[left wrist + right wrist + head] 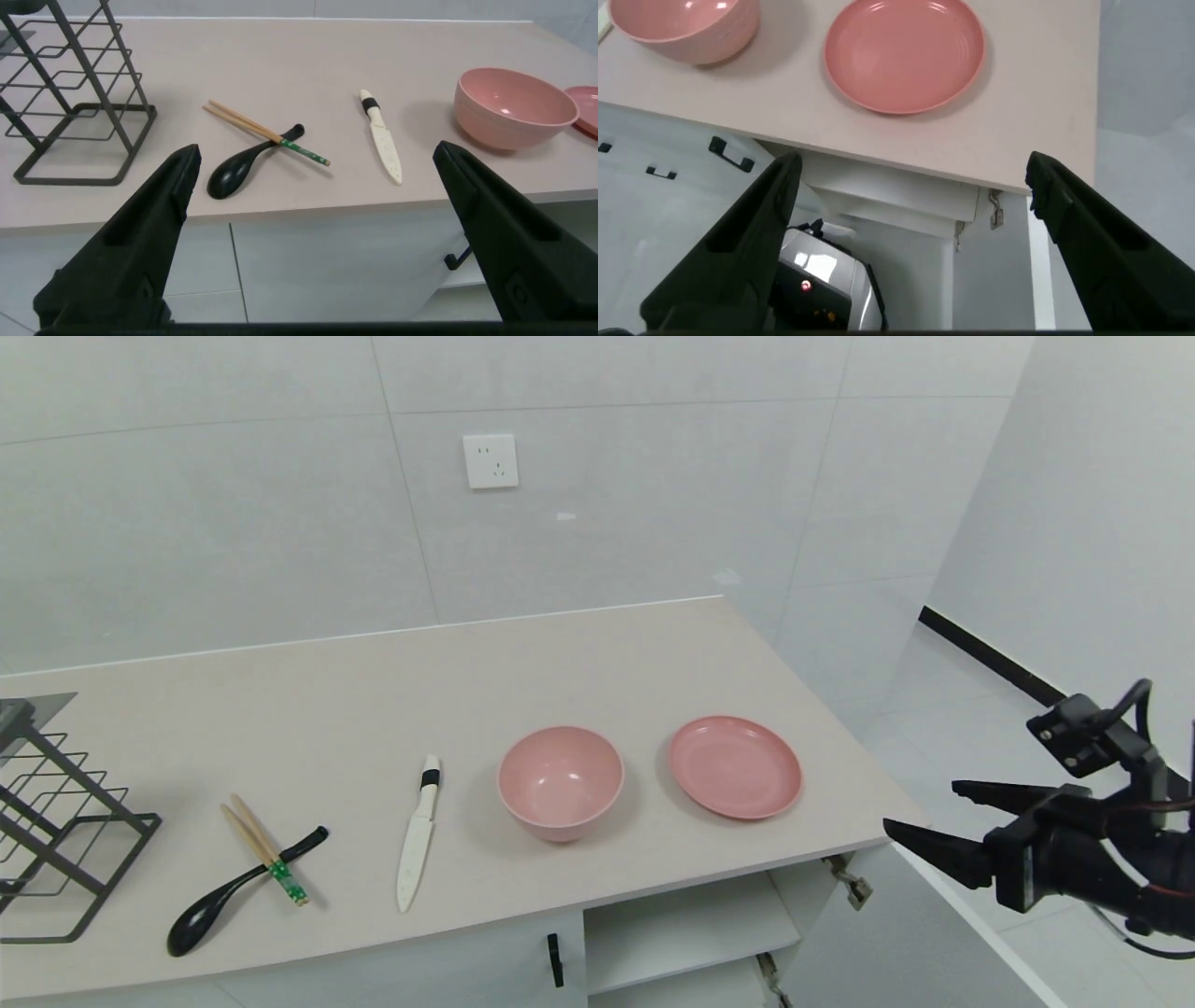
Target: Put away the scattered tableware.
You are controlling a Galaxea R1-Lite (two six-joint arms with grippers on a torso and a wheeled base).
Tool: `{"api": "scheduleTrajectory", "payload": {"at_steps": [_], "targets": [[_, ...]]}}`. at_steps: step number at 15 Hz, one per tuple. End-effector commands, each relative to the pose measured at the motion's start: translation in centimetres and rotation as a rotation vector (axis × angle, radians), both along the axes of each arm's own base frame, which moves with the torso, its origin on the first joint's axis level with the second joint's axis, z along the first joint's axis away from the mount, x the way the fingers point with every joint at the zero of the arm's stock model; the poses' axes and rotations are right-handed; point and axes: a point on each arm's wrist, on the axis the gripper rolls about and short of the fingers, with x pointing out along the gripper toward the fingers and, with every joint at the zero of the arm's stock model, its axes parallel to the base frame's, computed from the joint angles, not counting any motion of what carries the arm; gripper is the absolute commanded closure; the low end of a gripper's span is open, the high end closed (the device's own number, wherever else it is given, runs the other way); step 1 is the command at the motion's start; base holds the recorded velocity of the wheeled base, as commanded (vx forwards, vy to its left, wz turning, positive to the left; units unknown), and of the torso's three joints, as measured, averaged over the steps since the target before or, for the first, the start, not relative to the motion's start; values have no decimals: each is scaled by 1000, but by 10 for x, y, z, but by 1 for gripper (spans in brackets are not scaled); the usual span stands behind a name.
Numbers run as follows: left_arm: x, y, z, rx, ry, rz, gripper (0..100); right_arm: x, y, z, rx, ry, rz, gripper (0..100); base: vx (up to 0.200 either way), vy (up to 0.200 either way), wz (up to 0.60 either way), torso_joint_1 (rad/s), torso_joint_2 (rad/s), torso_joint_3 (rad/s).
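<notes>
While the right gripper (920, 805) hangs at the lower right of the head view, off the right end of the counter (373, 700), its two dark fingers stand wide apart and hold nothing. In the right wrist view the same fingers frame the counter's front edge, with the pink plate (905, 53) beyond them.

The left gripper (315, 147) is also spread wide and grasps nothing. It is in front of the counter's front edge, and the black spoon (245, 167) and the chopsticks (266, 132) lie on the counter beyond it.

All the tableware lies on the counter in a loose row across the lower half of the head view. At the lower left the spoon lies at an angle and the two chopsticks lie crossed over its handle, touching it. To the right of them, apart, lies the white knife (419, 833) with a black band on its handle; its tip points toward the front edge. Next, near the centre of the frame, the pink bowl (560, 782) stands upright. The plate lies flat just beside it on the right, not touching it, near the counter's right end.

A dark wire rack (56, 821) stands at the left edge of the frame. Under the counter, at the bottom centre-right, a cabinet door (896, 933) is open and a white shelf (686, 919) is visible inside.
</notes>
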Motion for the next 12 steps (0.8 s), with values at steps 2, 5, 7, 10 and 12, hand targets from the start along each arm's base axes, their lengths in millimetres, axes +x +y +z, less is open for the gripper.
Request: {"api": "scheduleTrajectory", "payload": {"at_steps": [2,5,7,10,12], "targets": [[0,0,0,0,1,1,0,26,6,-9,-9,50,5,0,0,0,0,0,0,0],[0,0,0,0,1,0,0,41,8,-14,-15,69,7,0,0,0,0,0,0,0],[0,0,0,0,1,0,0,54,11,-18,-25,58,15,0,0,0,0,0,0,0],[0,0,0,0,1,0,0,75,15,-30,-23,41,17,0,0,0,0,0,0,0],[0,0,0,-2,1,1,0,85,16,-42,-24,45,17,0,0,0,0,0,0,0]]}}
